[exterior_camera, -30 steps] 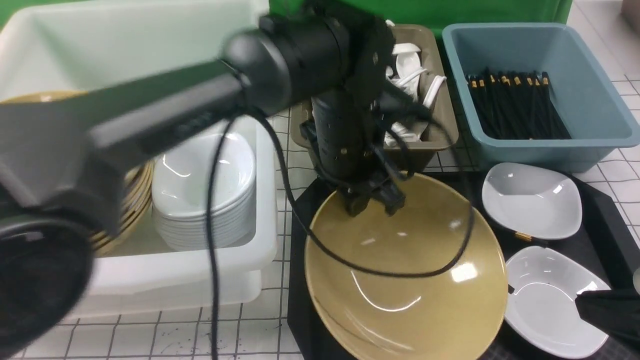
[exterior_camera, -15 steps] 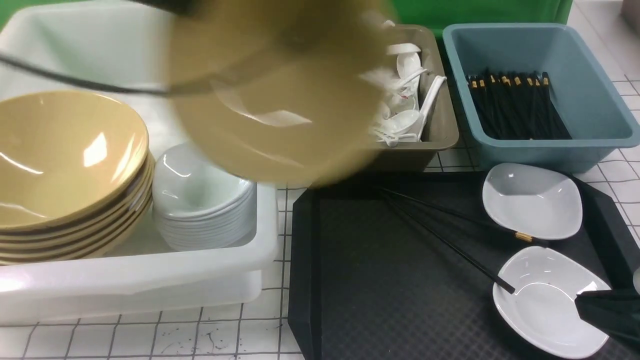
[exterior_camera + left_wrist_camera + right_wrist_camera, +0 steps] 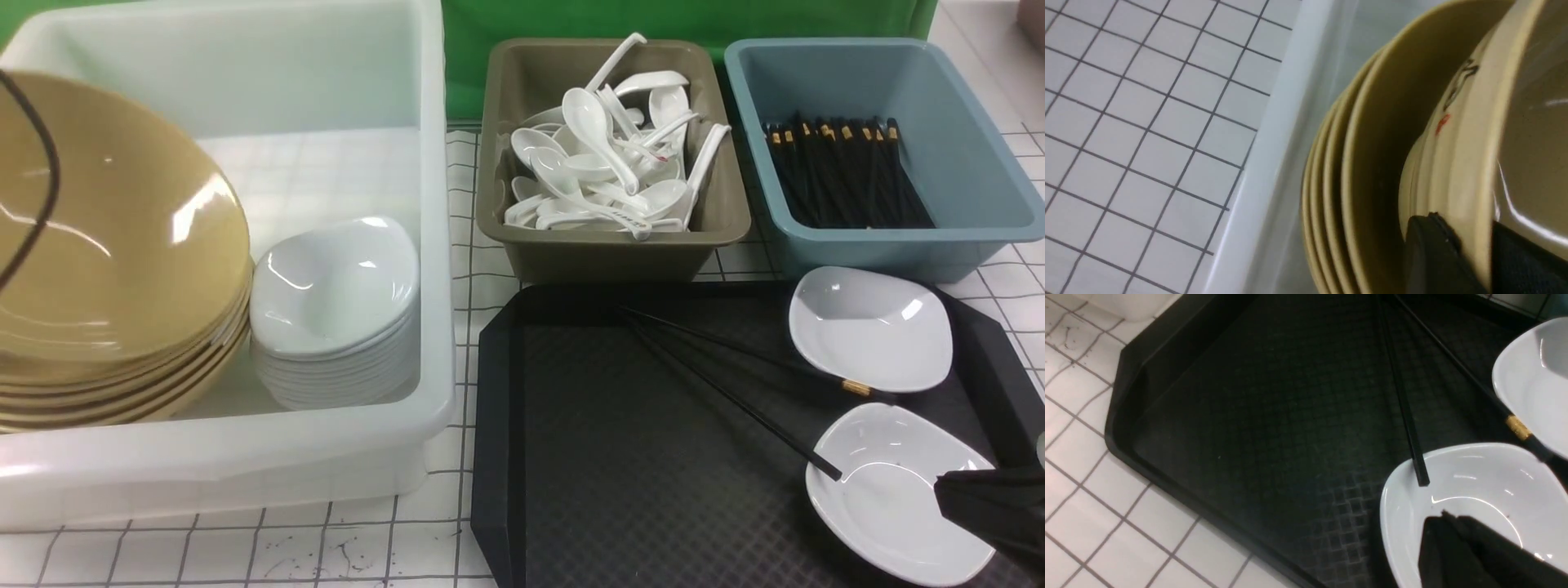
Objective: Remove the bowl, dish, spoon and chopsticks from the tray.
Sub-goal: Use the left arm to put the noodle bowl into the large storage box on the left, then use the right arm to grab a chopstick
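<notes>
Bowl (image 3: pixel 114 237) is off the tray (image 3: pixel 490 392): it sits tilted atop the stack of like bowls (image 3: pixel 122 392) in the white tub (image 3: pixel 433 245). L jaws pinch its rim, one finger inside and one outside, prob. to steady it till it seats. Chopsticks (image 3: pixel 735 398) lie in a V on the tray, one end propped on the near dish (image 3: pixel 882 490), the other by the far dish (image 3: pixel 869 327). R jaws are pressed together w/ nothing held, hovering over the near dish, likely parked for the next pick. No spoon seen on the tray.
</notes>
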You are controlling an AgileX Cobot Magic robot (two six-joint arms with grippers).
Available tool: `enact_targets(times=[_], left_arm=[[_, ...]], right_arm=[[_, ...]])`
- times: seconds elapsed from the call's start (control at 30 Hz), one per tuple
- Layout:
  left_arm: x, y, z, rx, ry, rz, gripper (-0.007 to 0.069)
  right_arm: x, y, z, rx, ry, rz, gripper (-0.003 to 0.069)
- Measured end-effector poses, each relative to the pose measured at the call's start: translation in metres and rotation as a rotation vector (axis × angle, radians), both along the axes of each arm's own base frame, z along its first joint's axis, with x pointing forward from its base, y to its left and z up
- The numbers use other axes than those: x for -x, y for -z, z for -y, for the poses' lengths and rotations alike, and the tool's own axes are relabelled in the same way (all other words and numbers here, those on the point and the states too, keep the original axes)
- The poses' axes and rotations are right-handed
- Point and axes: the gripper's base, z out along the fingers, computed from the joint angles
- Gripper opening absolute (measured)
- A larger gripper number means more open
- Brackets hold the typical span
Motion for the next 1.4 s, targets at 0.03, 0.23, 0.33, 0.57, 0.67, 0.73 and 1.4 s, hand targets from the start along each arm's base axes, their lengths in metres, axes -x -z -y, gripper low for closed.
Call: enact_targets(times=[0.03,0.23,0.33,0.57,0.67,0.73,1.4], left_arm=[[-0.002,0.004,-0.002,-0.004,-0.002,-0.012,0.0084],[-0.005,0.012,-0.011,-0.048,-0.052,-0.062,0.04],[0.006,-0.001,-0.013,-0.072,-0.146,-0.035,0.0536],[0.042,-0.053,0.035,-0.094,-0.021,0.246,0.0549],[0.071,-0.068,0.07,-0.095,0.167,0.395,0.0483],[0.089,-0.064,0.087,-0.089,0.28,0.443,0.0431],[0.133,0.068,0.101,-0.16,0.511,0.231,0.0121]], right_arm=[[0.0,0.0,0.0,-0.002,0.002,-0.001,0.005],[-0.01,0.001,-0.005,-0.049,0.081,-0.194,0.0137],[-0.027,-0.009,-0.008,0.008,0.106,-0.28,0.026],[-0.083,-0.001,0.002,0.193,0.268,-0.368,0.0465],[-0.11,0.014,-0.004,0.226,0.238,-0.429,0.0487],[-0.125,0.02,-0.013,0.228,0.182,-0.45,0.049],[-0.206,0.075,-0.104,0.377,-0.09,-0.58,0.034]])
